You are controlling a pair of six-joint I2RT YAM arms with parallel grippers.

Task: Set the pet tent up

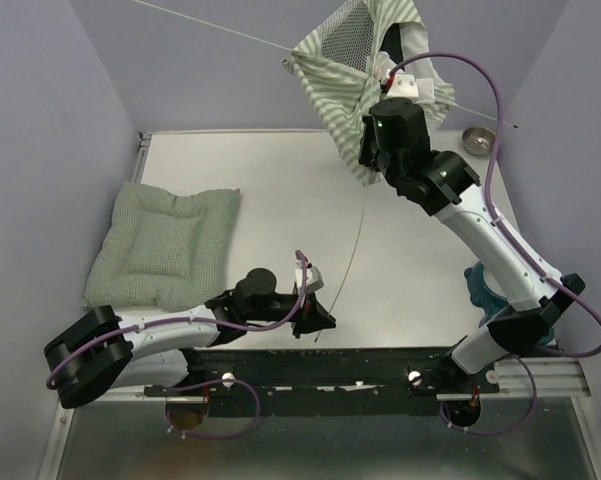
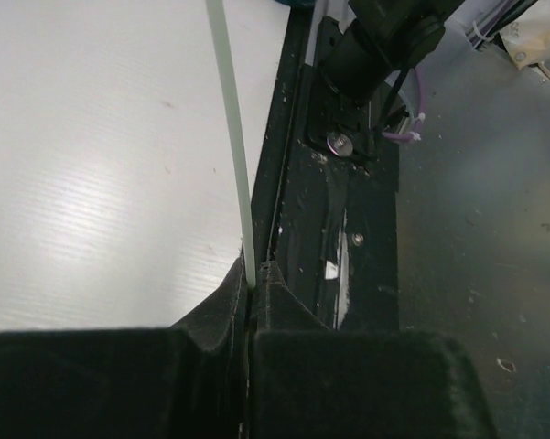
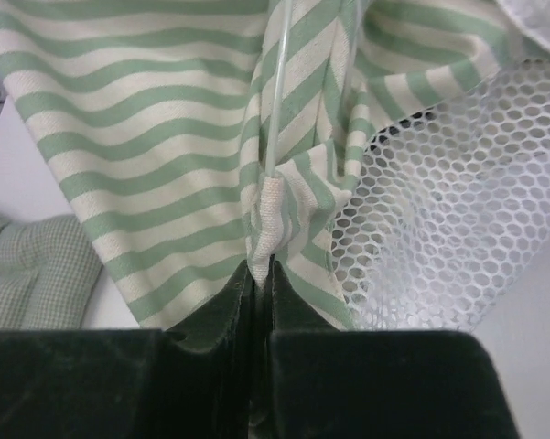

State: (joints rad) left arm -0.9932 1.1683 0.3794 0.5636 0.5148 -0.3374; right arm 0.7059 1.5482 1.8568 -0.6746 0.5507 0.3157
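Nearest me, along the table's front edge, sat the black mounting rail (image 1: 310, 365) that carried both arm bases. Just beyond it the left end effector (image 1: 315, 320) lay low over the white table (image 1: 280, 190), its jaws pinched tight on the near end of a thin whitish pole (image 1: 348, 262). From the left wrist view that pole (image 2: 231, 137) ran straight out from between the closed fingertips, across the white surface beside the rail. Its far end rose towards the lowest corner of the tent; I could not tell whether the two were joined there.

Only one container was in sight: a small round metal bowl (image 1: 477, 139) at the far right corner of the table. I could not make out anything about its contents.

Up in the air over the table's far edge hung the green-and-white striped fabric pet tent (image 1: 330, 75), slack and crumpled rather than standing. A pale mesh panel (image 1: 345, 35) spread across its top. The right end effector (image 1: 372, 160) held it there, and close up its jaws (image 3: 261, 270) were clamped on a narrow whitish fabric sleeve among the stripes, with a clear pole running into the folds above. A second thin pole (image 1: 230, 30) stuck out of the tent to the left, against the back wall.

On the table's left side lay a flat green checked quilted cushion (image 1: 165, 245), well apart from the tent.
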